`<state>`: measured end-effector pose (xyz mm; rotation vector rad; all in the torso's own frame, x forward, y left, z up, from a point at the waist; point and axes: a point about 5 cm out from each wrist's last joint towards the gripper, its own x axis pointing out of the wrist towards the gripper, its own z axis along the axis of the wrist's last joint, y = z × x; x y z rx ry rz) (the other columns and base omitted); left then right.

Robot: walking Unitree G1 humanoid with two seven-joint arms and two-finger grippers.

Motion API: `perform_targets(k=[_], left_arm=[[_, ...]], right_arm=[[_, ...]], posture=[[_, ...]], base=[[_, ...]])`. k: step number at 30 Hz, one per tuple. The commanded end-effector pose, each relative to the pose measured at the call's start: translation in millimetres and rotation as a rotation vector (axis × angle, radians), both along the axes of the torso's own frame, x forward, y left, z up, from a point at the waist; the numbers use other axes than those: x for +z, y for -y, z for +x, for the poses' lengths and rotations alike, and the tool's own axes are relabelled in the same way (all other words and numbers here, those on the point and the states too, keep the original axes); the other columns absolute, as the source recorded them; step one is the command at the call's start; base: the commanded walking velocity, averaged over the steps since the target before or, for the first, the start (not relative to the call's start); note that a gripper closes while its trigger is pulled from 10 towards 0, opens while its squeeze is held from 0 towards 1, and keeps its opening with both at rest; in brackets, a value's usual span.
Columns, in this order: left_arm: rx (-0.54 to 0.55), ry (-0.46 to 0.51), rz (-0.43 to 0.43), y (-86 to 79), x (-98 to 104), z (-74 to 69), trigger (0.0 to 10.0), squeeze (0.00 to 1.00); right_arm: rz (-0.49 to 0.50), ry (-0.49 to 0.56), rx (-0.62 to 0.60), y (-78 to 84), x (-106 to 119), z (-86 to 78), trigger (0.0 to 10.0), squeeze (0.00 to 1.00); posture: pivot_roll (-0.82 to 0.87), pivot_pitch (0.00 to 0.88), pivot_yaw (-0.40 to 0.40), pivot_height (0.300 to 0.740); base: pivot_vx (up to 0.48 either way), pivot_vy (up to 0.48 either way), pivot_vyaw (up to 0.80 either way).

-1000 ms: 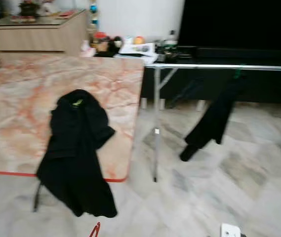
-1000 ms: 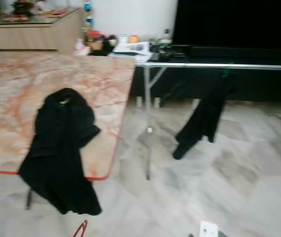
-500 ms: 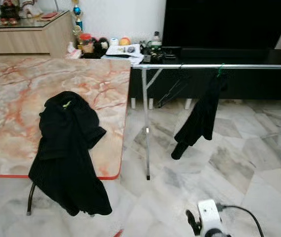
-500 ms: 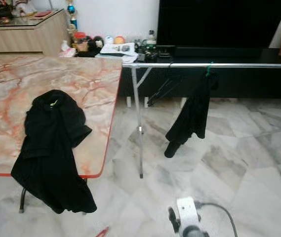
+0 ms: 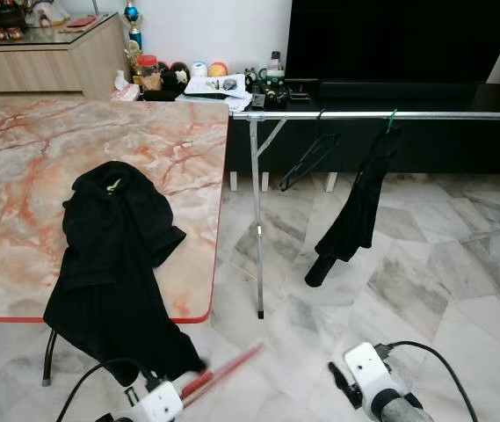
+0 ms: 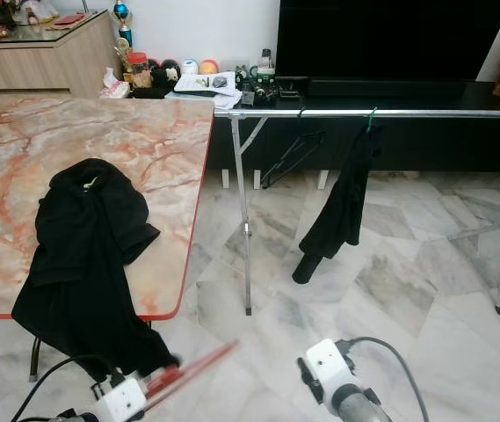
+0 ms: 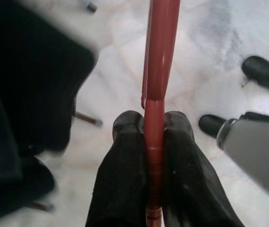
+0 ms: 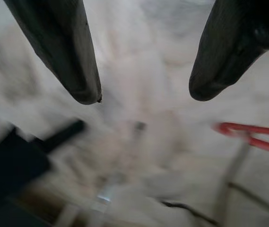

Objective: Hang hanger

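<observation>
My left gripper (image 7: 153, 127) is shut on a red hanger (image 5: 219, 373), which sticks out blurred at the bottom of the eye views, low in front of the marble table (image 5: 21, 185). A black garment (image 5: 118, 255) lies on that table and droops over its front edge. The silver clothes rail (image 5: 381, 115) stands across the room with an empty black hanger (image 5: 307, 160) and a black garment (image 5: 355, 215) on a green hanger. My right gripper (image 8: 143, 94) is open over the floor, its wrist (image 5: 368, 387) at the bottom right.
A low dark TV cabinet (image 5: 425, 132) with a big black screen stands behind the rail. Clutter and bottles (image 5: 206, 79) sit on it near a wooden sideboard (image 5: 39, 57). A rail leg (image 5: 258, 237) stands close to the table's corner. The marble floor (image 5: 425, 290) spreads out on the right.
The camera has steadied. My left arm has risen into view with the red hanger swinging up, and the right wrist has come up a bit.
</observation>
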<state>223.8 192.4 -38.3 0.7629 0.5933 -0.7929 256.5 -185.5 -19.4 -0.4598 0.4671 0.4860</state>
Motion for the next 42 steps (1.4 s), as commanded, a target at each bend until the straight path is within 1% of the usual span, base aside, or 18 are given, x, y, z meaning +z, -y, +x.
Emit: perform_targets(k=[1,2,3,4,7,8,13,15,16,21,23,25,26,27,31,33,38,42], left_arm=[[-0.119,-0.015,0.026,0.6,4,-0.7,10.0,0.00],[-0.149,-0.018,0.032,0.5,5,-0.1,10.0,0.00],[-0.217,-0.024,0.062,-1.1,11,4.4,10.0,0.00],[-0.252,-0.024,0.075,-1.5,14,7.6,10.0,0.00],[-0.325,-0.027,0.096,-1.1,23,15.9,10.0,0.00],[-0.377,-0.035,0.107,0.6,30,21.2,10.0,0.00],[-0.451,-0.059,0.135,5.1,37,26.4,10.0,0.00],[-0.492,-0.076,0.156,7.7,37,27.0,10.0,0.00],[-0.492,-0.076,0.156,7.7,37,27.0,10.0,0.00],[-0.510,-0.115,0.149,10.7,37,26.5,10.0,0.00],[-0.515,-0.120,0.149,11.6,38,26.5,10.0,0.00],[-0.523,-0.127,0.152,13.6,39,28.6,10.0,0.00],[-0.524,-0.129,0.156,13.9,40,30.3,10.0,0.00],[-0.517,-0.129,0.150,14.9,43,34.6,10.0,0.00],[-0.506,-0.114,0.130,18.3,50,42.3,10.0,0.00],[-0.498,-0.099,0.122,21.8,55,48.9,10.0,0.00],[-0.499,-0.084,0.103,27.5,61,55.0,10.0,0.00],[-0.518,-0.076,0.088,33.5,69,58.8,10.0,0.00]], right_arm=[[0.026,-0.044,0.164,-11.7,0,-4.4,10.0,0.00],[0.035,-0.063,0.214,-14.5,-1,-6.5,10.0,0.00],[0.057,-0.130,0.365,-20.6,-1,-13.0,10.0,0.00],[0.070,-0.167,0.439,-22.9,-1,-16.3,10.0,0.00],[0.099,-0.227,0.576,-27.1,3,-18.6,10.0,0.00],[0.120,-0.248,0.636,-29.6,9,-16.0,10.0,0.00],[0.147,-0.249,0.657,-31.6,17,-6.9,10.0,0.00],[0.158,-0.248,0.668,-33.8,18,-5.1,10.0,0.00],[0.158,-0.248,0.668,-33.8,18,-5.1,10.0,0.00],[0.175,-0.167,0.644,-42.5,24,2.5,10.0,0.00],[0.175,-0.162,0.654,-45.8,25,2.8,10.0,0.00],[0.187,-0.177,0.712,-56.7,24,0.8,10.0,0.00],[0.180,-0.188,0.744,-60.7,23,-0.9,10.0,0.00],[0.147,-0.198,0.790,-65.2,22,-3.1,10.0,0.00],[0.128,-0.211,0.832,-69.4,20,-4.7,10.0,0.00],[0.122,-0.223,0.854,-71.5,20,-5.0,10.0,0.00],[0.085,-0.224,0.866,-74.3,20,-3.3,10.0,0.00],[0.025,-0.221,0.833,-71.7,15,-2.1,10.0,0.00]], posture=[[0.08,0.055,0.025,0.740],[0.08,0.055,0.025,0.740],[0.08,0.059,0.025,0.740],[0.08,0.059,0.025,0.740],[0.08,0.058,0.025,0.740],[0.08,0.057,0.024,0.740],[0.10,0.052,0.019,0.740],[0.10,0.052,0.014,0.740],[0.10,0.052,0.014,0.740],[0.10,0.049,0.009,0.740],[0.11,0.049,0.008,0.740],[0.11,0.052,0.003,0.740],[0.11,0.052,0.003,0.740],[0.12,0.054,0.000,0.740],[0.13,0.056,-0.003,0.740],[0.13,0.054,-0.004,0.740],[0.13,0.052,-0.002,0.740],[0.14,0.050,-0.003,0.740]], base=[[0.000,0.000,0.00],[0.000,0.000,0.00],[0.000,0.000,0.00],[0.000,0.000,0.00],[0.000,0.000,0.00],[0.000,0.000,0.00],[0.000,0.000,0.00],[0.000,0.000,0.00],[0.000,0.000,0.00],[0.000,0.000,0.00],[0.000,0.000,0.00],[0.000,0.000,0.00],[0.000,0.000,0.00],[0.000,0.000,0.00],[0.000,0.000,0.00],[0.000,0.000,0.00],[0.000,0.000,0.00],[0.000,0.000,0.00]])
